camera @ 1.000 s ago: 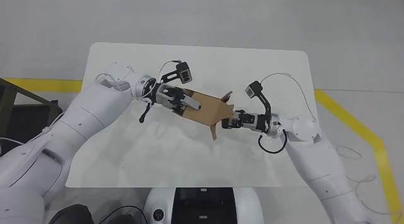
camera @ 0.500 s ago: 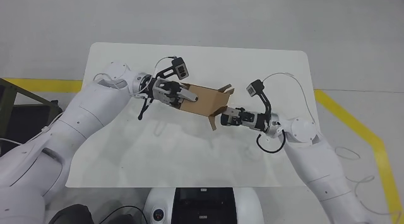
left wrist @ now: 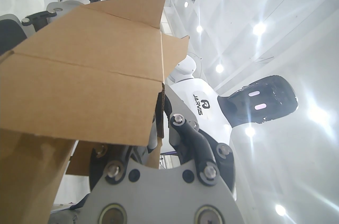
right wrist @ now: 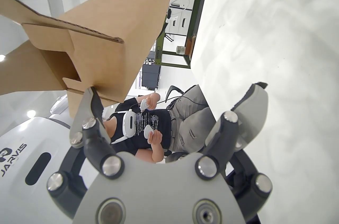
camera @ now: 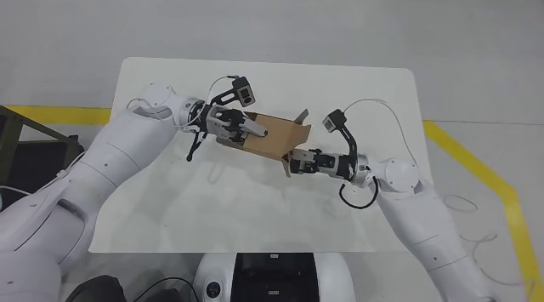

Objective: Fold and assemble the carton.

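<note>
The brown carton (camera: 277, 136) is held above the white table (camera: 170, 200), partly opened into a tube with loose end flaps. My left gripper (camera: 252, 131) is shut on the carton's wall at its left end. In the left wrist view the cardboard (left wrist: 87, 76) covers most of that gripper's fingers. My right gripper (camera: 294, 163) is open at the carton's right end, just below a hanging flap. In the right wrist view one of its fingertips (right wrist: 91, 99) touches the lower edge of the carton (right wrist: 100, 42), while the other fingertip (right wrist: 254, 100) is over the bare table.
The white table has free surface on all sides of the carton. A thin white cable (camera: 399, 119) runs from the right arm across the table's right part. Grey floor with a yellow line (camera: 476, 166) lies beyond the table edge.
The left gripper has kept the carton in roughly the same place. The right gripper has moved left, up to the carton's lower end flap.
</note>
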Tool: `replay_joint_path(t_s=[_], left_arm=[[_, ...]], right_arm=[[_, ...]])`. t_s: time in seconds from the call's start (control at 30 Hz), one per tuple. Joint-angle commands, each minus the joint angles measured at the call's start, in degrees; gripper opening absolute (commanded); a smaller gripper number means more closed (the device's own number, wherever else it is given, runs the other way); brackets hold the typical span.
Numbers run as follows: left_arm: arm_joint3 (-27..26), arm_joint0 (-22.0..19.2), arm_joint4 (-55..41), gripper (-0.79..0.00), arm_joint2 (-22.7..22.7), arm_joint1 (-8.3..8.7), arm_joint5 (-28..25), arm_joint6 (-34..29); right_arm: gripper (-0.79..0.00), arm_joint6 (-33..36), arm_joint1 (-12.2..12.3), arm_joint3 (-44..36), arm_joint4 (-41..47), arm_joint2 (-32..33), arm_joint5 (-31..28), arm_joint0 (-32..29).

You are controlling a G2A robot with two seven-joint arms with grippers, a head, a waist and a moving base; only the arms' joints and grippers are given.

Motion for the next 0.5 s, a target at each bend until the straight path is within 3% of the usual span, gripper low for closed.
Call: replay_joint_path(t_s=[0.0,0.47], left_arm=[[0.1,-0.1,-0.1,-0.785,0.0,-0.11,0.1,0.0],[3.6,-1.1,0.1,-0.785,0.0,-1.19,-0.2,0.0]], right_arm=[[0.000,-0.1,-0.1,0.2,-0.1,-0.4,-0.1,0.2],[0.000,-1.0,-0.1,0.0,0.1,-1.1,-0.8,0.5]])
